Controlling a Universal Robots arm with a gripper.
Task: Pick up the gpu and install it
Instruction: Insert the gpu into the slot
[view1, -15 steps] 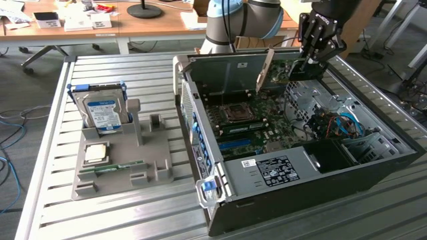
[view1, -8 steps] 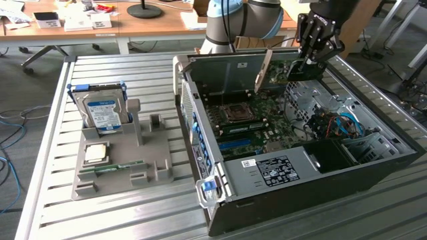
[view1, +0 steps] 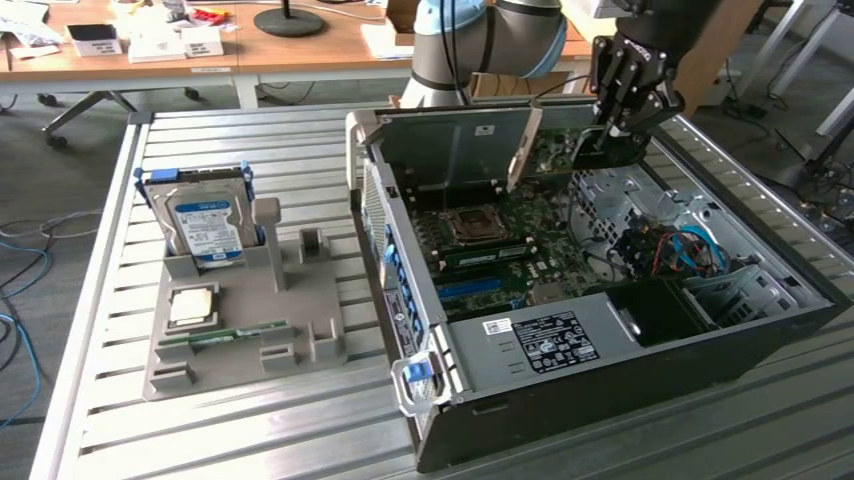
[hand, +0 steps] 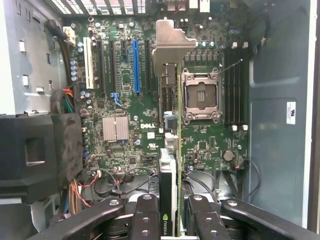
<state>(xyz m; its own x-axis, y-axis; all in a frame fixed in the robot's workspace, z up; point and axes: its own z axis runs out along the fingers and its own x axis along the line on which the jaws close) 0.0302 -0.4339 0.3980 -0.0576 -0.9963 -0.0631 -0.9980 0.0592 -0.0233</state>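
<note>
Gpu edge-on between fingers of the tool

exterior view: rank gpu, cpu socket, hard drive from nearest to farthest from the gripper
1. gpu, held in the gripper over the case.
2. cpu socket, on the motherboard inside the case.
3. hard drive, in the tray on the exterior view's left.

The exterior view stands high off the near edge of the table, well back, looking obliquely down across it into the open computer case; the wrist view looks straight down past the gripper and the gpu, close above the motherboard; both views share that board and its CPU socket.
</note>
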